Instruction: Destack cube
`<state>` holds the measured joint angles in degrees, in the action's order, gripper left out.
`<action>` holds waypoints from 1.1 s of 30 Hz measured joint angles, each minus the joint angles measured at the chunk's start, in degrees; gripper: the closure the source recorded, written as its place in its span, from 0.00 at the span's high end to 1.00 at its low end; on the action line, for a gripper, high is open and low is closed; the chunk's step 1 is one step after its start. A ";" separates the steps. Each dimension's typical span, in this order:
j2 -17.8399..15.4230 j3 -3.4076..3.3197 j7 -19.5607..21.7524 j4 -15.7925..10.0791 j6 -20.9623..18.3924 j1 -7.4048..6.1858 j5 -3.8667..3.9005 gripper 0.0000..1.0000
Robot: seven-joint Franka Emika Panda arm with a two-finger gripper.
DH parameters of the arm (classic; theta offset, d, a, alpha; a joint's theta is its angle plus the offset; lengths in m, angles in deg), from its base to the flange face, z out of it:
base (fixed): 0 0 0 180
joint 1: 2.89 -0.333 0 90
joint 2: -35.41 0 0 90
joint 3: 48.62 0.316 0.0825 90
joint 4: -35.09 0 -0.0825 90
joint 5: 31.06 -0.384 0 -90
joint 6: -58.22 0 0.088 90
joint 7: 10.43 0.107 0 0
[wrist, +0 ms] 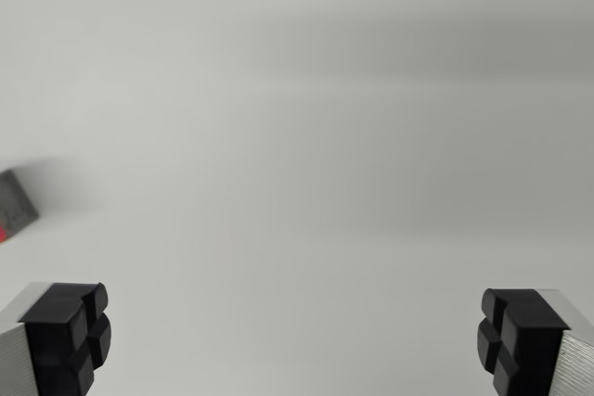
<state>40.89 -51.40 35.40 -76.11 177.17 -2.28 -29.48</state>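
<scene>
My gripper (294, 340) is open, its two black fingertips (70, 336) wide apart at the bottom corners of the wrist view, nothing between them. At the wrist view's left edge a small part of an object (14, 203) shows: a grey face with a red strip below it, cut off by the frame. It may be a cube, but too little is visible to tell. It lies above and left of my left fingertip, apart from it.
A plain white surface (306, 164) fills the rest of the view, with faint soft shadows across the upper part.
</scene>
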 joint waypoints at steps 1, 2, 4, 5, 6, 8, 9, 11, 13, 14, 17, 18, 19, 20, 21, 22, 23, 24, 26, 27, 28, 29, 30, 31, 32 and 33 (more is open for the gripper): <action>0.00 0.00 0.00 0.00 0.00 0.00 0.00 1.00; 0.00 0.00 0.00 0.00 0.00 0.00 0.00 1.00; 0.00 0.00 0.00 0.00 0.00 0.00 0.00 1.00; 0.00 0.00 0.00 0.00 0.00 0.00 0.00 1.00; 0.00 0.00 0.00 0.00 0.00 0.00 0.00 1.00; 0.00 0.00 0.00 0.00 0.00 0.00 0.00 1.00; 0.00 0.00 0.00 0.00 0.00 0.00 0.00 1.00; 0.00 0.00 0.00 0.00 0.00 0.00 0.00 1.00; 0.00 0.00 0.00 0.00 0.00 0.00 0.00 1.00; 0.00 0.00 0.00 -0.01 0.00 0.00 0.00 1.00; 0.00 0.01 0.00 -0.05 0.00 -0.04 0.00 1.00; 0.00 0.02 0.00 -0.09 0.00 -0.07 0.00 1.00; 0.00 0.03 0.00 -0.12 0.00 -0.10 0.00 1.00; 0.00 0.05 0.00 -0.18 0.04 -0.15 0.00 1.00; 0.00 0.07 0.00 -0.24 0.10 -0.19 0.00 1.00; 0.00 0.08 0.00 -0.28 0.13 -0.21 0.00 1.00; 0.00 0.11 0.00 -0.37 0.19 -0.26 0.00 1.00; 0.00 0.13 0.01 -0.48 0.27 -0.32 0.00 1.00; 0.00 0.18 0.01 -0.72 0.45 -0.45 0.00 1.00; 0.00 0.22 0.02 -0.84 0.55 -0.51 0.00 1.00; -0.01 0.25 0.03 -0.96 0.64 -0.58 0.00 1.00; -0.02 0.29 0.03 -1.09 0.74 -0.65 0.00 1.00; -0.02 0.32 0.04 -1.16 0.80 -0.68 0.00 1.00; -0.03 0.36 0.04 -1.31 0.92 -0.73 0.00 1.00; -0.04 0.41 0.05 -1.45 1.04 -0.79 0.00 1.00; -0.04 0.46 0.06 -1.57 1.15 -0.86 0.00 1.00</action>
<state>40.85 -50.94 35.46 -77.68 178.32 -3.14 -29.48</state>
